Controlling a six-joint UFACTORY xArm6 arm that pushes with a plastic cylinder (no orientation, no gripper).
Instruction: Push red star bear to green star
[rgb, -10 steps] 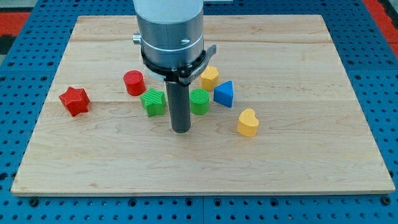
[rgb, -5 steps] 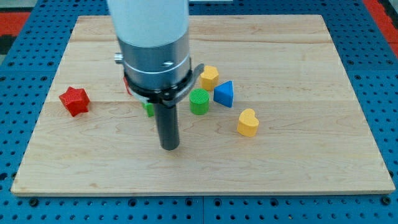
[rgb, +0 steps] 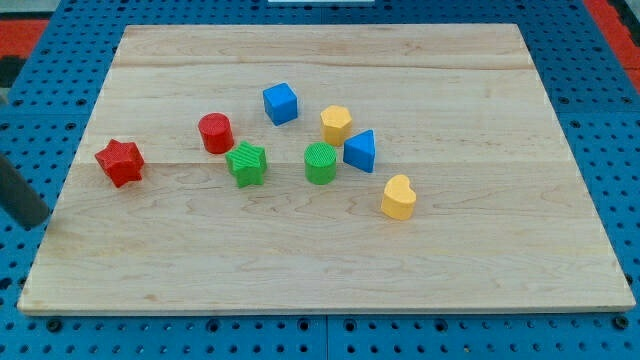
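The red star (rgb: 120, 162) lies at the left of the wooden board (rgb: 480, 250). The green star (rgb: 246, 164) lies near the board's middle, well to the red star's right. My rod shows only at the view's left edge, off the board, with my tip (rgb: 36, 222) below and to the left of the red star. It touches no block.
A red cylinder (rgb: 215, 132) sits just up-left of the green star. A green cylinder (rgb: 320, 163), blue cube (rgb: 281, 103), yellow hexagon block (rgb: 337, 125), blue triangle block (rgb: 361, 150) and yellow heart (rgb: 398, 197) lie to the right.
The arm has swept from over the middle blocks to the far left, off the board. The blue cube, red cylinder and green star are now uncovered. No block has moved.
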